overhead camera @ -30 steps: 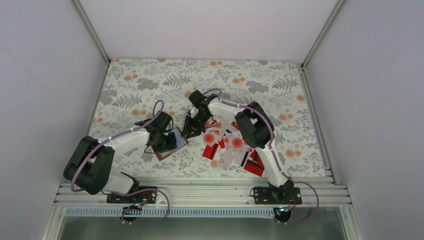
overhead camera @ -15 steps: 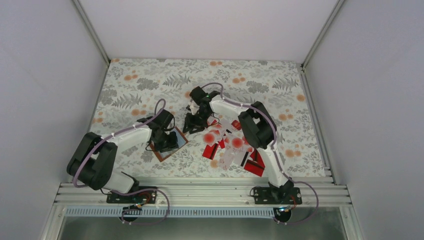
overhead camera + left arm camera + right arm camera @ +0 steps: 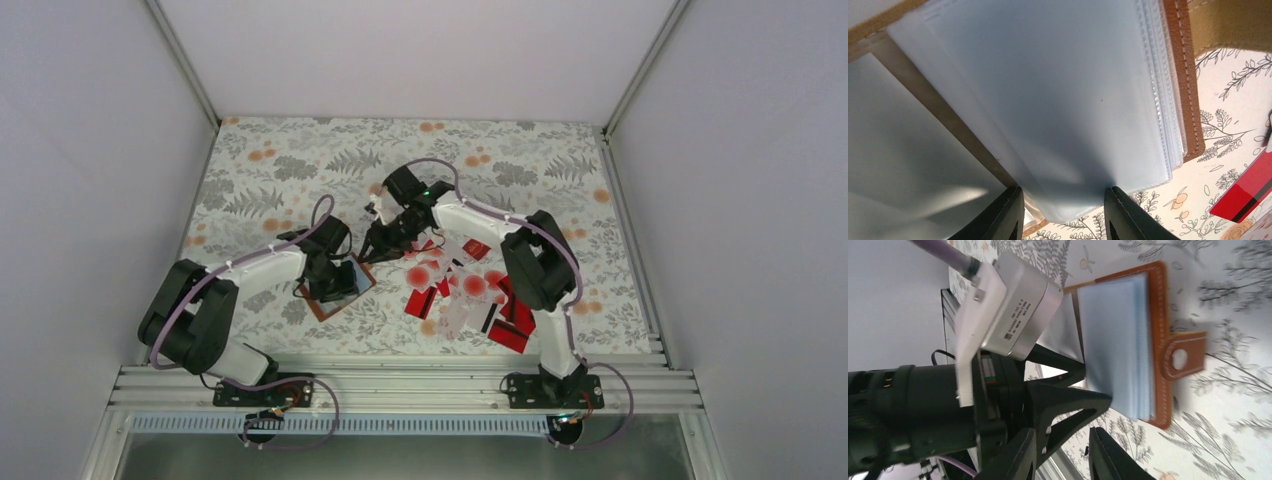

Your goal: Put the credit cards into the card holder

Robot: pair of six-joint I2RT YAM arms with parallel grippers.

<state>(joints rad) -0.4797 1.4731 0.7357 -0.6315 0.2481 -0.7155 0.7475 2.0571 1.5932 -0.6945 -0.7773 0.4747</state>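
Left arm: elbow folded back near its base, forearm angled toward the middle. Left end effector (image 3: 1063,195) is tipped down onto the card holder (image 3: 1128,340), released, with fingers apart astride a corner of the pale pocket leaves. Holder lies open on the floral surface (image 3: 280,170), strap tab (image 3: 1183,357) flat beside it. Right arm: stretched forward, wrist bent back left. Right end effector (image 3: 1064,435) hovers just beside the holder, fingers apart, nothing between them. Credit cards (image 3: 462,288) are heaped right of the holder, partly under the right arm.
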